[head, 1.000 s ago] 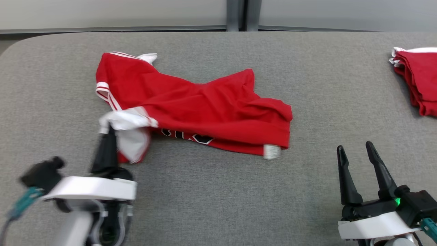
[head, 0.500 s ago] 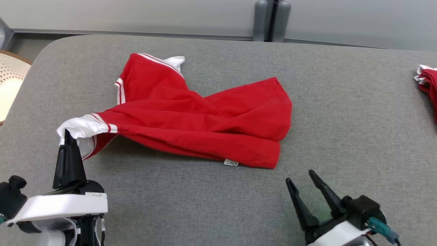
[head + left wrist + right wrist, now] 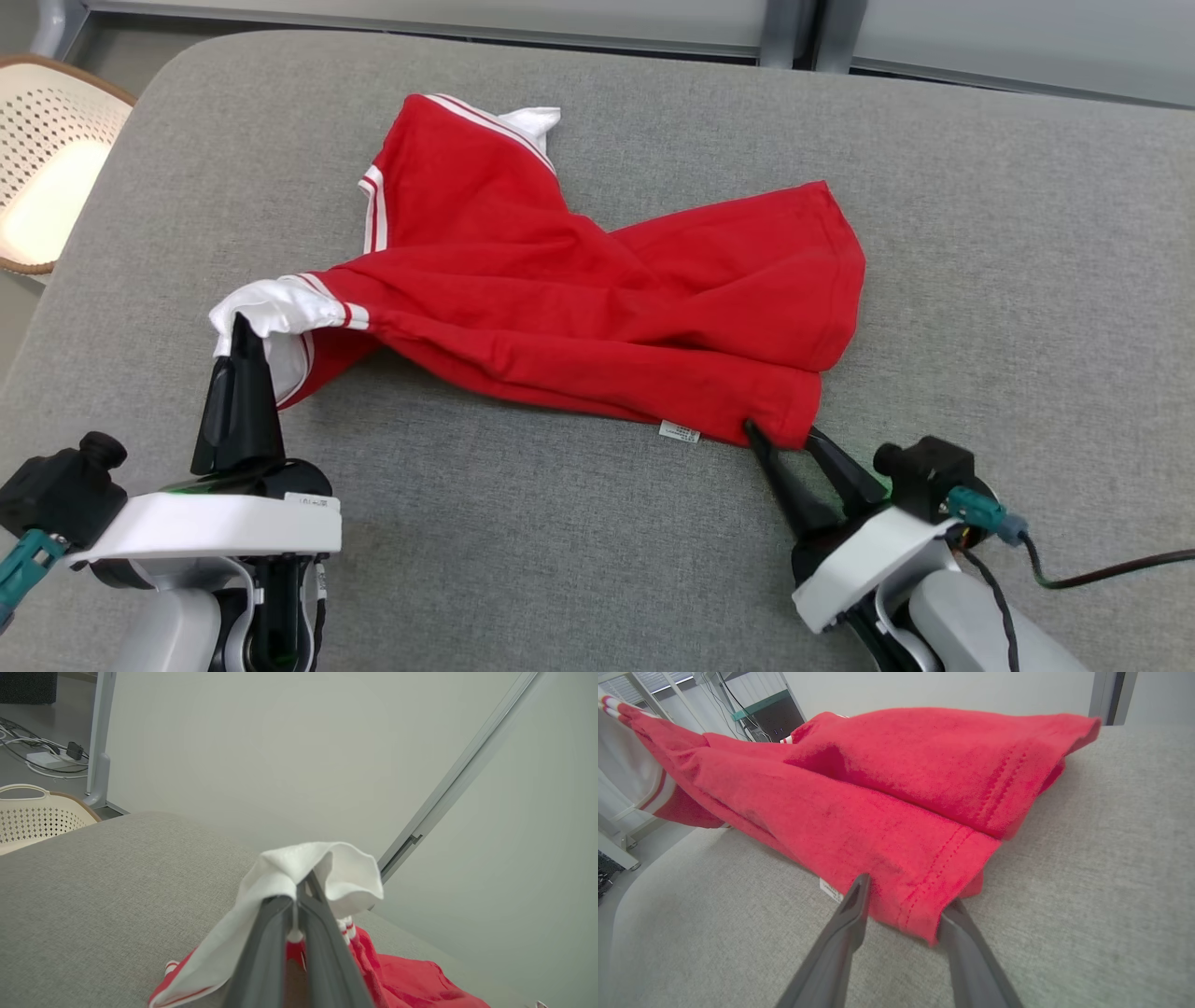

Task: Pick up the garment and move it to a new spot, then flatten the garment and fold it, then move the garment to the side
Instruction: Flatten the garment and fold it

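Supervisor: What differs from half a second ago?

Operator: My head camera has swung, so the whole scene sits differently; that is not the cloth moving. The real change is my right tool [image 3: 782,437]. It was well short of the garment [image 3: 597,308], and now its fingers reach the near right hem corner. They are spread apart, one on each side of the cloth, not closed on it.

Supervisor: And the left?

Operator: My left tool [image 3: 241,325] is still pinched tight on the white part of the garment, holding it raised above the desk [image 3: 560,560]. The rest of the red garment lies crumpled across the middle of the desk, between my two tools.

Supervisor: Any writing?

Operator: A small white care label [image 3: 679,432] pokes out at the near hem, just left of my right tool. Its print is too small for me to read.

Supervisor: Containers?

Operator: A cream perforated basket [image 3: 42,177] stands beside the desk's far left corner. I cannot tell what it holds.
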### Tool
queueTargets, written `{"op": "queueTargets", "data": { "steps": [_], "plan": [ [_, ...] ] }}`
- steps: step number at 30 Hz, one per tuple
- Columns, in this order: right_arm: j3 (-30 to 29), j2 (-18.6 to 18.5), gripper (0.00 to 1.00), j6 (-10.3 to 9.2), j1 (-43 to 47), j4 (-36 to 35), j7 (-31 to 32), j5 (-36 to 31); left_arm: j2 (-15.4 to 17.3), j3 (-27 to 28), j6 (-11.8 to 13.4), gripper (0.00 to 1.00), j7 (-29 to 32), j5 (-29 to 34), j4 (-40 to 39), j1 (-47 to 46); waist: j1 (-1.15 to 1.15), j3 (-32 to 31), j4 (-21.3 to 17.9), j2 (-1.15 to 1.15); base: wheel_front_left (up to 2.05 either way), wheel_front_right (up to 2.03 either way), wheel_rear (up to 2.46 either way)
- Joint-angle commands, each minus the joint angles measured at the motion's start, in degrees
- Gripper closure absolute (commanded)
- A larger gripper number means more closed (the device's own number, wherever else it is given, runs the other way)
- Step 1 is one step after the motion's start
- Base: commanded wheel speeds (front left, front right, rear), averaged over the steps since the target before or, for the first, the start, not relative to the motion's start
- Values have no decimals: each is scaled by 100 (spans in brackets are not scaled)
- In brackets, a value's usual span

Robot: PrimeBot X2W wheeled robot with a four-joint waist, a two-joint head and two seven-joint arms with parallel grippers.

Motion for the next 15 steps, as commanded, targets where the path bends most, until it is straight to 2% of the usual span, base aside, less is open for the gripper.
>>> {"op": "queueTargets", "data": {
  "steps": [1,9,15],
  "plan": [
    [-27,-8,100,-12,-9,17,-1,27,19,-6,-10,100,6,59,9,-94,0,24,9,0,0,0,0],
    [-1342,-20,100,-12,3,-992,-2,-375,229,-159,-176,100,13,288,-77,-232,0,-53,-429,0,0,0,0],
    [-2347,-334,100,-13,72,-1938,-1,-722,589,-412,-338,100,310,609,-522,-573,0,-371,-939,0,0,0,0]
  ]
}}
